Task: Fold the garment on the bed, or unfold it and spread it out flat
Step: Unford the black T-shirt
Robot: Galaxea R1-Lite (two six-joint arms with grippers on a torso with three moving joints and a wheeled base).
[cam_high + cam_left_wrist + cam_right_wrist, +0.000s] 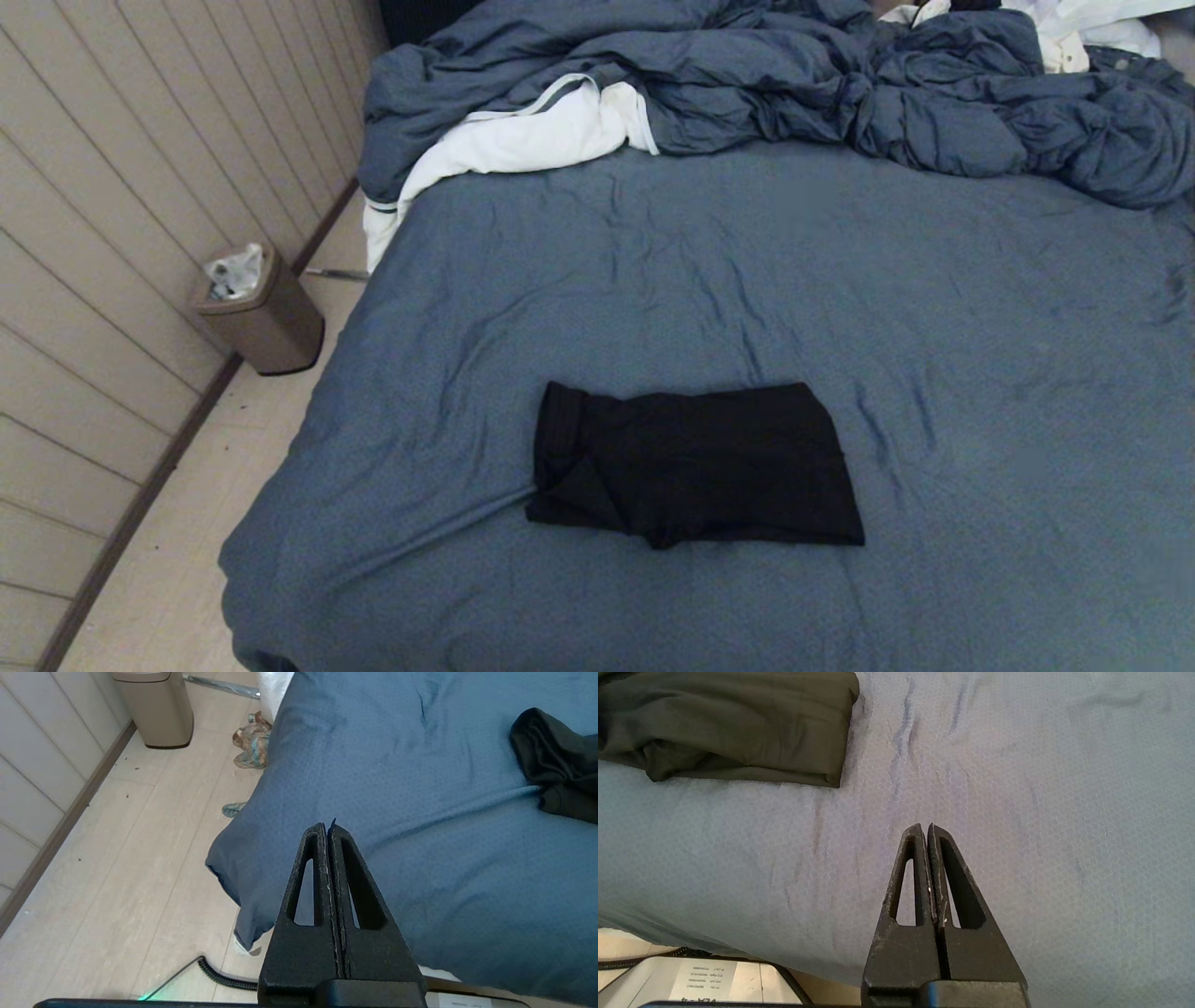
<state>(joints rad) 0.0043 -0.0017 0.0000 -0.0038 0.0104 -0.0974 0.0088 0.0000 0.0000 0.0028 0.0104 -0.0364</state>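
My left jaws [328, 828] are clenched shut on nothing, hanging over the near left corner of the bed [934, 308], where the blue-grey sheet drops toward the pale floor [140, 858]; my right jaws [927, 828] are likewise clenched and empty, poised above bare sheet at the near edge, to the right of the garment [695, 465]; neither arm shows in the head view, and neither touches the cloth.

The garment lies in the near middle of the bed, folded into a compact black rectangle, longer from left to right than from near to far; its right end is a clean straight edge with layers stacked flush, seen plainly from my right wrist; its left end is looser, with a rumpled flap and a fold standing a little proud, and a small tab of fabric pokes out along the near edge; only plain black shows, no print.

Beyond it the sheet runs wide and lightly creased; at the far end a duvet [794, 84] is heaped in a bundle across the bed, with a white cloth [523, 140] trailing from under it over the far left side; on the floor at the left, against the panelled wall [112, 233], stands a tan bin [266, 317] with a crumpled liner.
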